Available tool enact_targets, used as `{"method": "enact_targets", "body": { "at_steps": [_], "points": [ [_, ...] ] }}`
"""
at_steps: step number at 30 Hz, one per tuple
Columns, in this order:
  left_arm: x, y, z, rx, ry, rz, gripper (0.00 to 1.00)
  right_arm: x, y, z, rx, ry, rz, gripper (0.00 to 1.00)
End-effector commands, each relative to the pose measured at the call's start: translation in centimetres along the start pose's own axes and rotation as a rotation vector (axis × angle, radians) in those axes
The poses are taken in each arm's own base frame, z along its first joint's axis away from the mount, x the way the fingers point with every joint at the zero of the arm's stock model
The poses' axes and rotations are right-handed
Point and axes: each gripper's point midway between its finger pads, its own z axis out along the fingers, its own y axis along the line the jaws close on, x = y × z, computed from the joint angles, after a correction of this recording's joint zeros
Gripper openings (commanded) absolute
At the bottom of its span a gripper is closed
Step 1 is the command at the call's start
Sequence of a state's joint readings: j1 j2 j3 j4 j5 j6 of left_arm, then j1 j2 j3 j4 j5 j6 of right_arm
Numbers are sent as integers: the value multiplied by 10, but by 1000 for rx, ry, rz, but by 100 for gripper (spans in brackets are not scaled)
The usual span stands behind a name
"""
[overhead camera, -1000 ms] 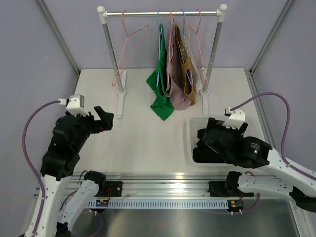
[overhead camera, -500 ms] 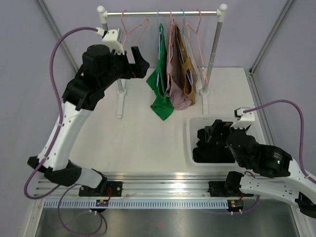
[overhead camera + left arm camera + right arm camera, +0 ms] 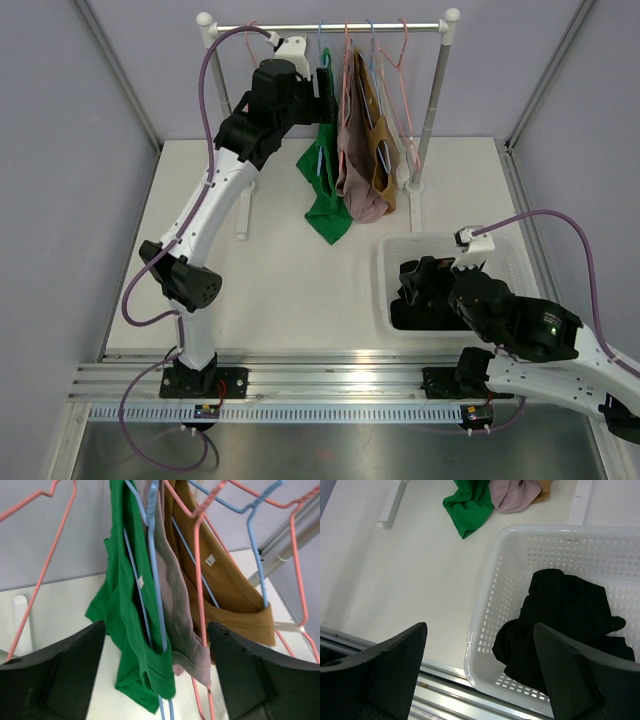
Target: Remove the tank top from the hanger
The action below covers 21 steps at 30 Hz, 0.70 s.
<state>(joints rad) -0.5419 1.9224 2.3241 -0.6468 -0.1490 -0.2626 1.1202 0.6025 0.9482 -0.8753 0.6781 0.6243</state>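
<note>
- Evidently, left end effector [image 3: 155, 630] is spread before the green tank top [image 3: 117, 605], upper centre, ready to grip.
- Right end effector [image 3: 480, 630], spread, hovers above the basket [image 3: 485, 605].

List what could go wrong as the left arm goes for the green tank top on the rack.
1. The green tank top hangs pressed against the mauve tank top. The open left hand faces both, so closing may pinch the two together.
2. The blue hanger and the pink hanger crowd together on the rail. Tugging the top could snag a neighbour or pull a hanger off.
</note>
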Motion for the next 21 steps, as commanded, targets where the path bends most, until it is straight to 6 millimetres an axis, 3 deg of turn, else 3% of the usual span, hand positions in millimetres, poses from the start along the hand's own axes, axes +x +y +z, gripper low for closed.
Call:
{"method": "enact_targets", "body": {
  "at_steps": [1, 10, 14, 15, 18, 21],
  "points": [
    [-53, 4, -4, -42, -197, 9, 73, 5, 16, 2, -75, 20, 11, 94],
    [-19, 7, 39, -44, -119, 67, 59, 8, 21, 5, -91, 28, -21, 93],
    [-13, 13, 49, -51, -109, 67, 40, 8, 23, 4, -105, 30, -21, 92],
    [-13, 17, 51, -59, -107, 64, 28, 8, 23, 4, -106, 32, -24, 93],
    [-19, 18, 47, -61, -122, 70, 7, 10, 20, 4, -97, 36, -29, 92],
    [-31, 14, 37, -42, -148, 73, 4, 11, 22, 6, -100, 35, -28, 92]
  ]
}}
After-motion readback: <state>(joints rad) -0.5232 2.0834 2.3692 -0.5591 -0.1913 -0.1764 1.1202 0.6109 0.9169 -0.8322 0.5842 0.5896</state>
